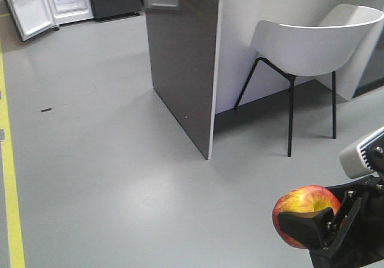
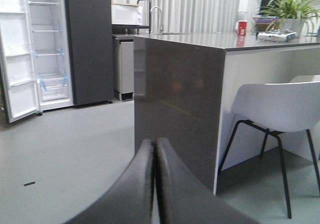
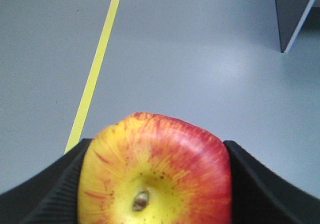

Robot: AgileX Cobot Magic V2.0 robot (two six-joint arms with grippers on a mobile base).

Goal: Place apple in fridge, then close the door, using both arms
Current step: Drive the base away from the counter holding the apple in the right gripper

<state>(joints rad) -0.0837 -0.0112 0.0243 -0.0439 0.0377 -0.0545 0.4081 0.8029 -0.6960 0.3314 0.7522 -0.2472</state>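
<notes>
Snugly, apple (image 3: pixel 155 176) in right gripper (image 1: pixel 309 221)

The room was bright and evenly lit from overhead. On the grey floor (image 1: pixel 90 160) lay a soft pale glare, seen also in the right wrist view, and a dark shadow sat under the chair (image 1: pixel 312 40) beside the surface (image 1: pixel 180 70). The left wrist view was hazy and washed out: the inside of the fridge (image 2: pixel 47 48) was nearly burnt white, and the left jaws were blurred, being too near. The apple (image 3: pixel 155 179) was in fair focus.
</notes>
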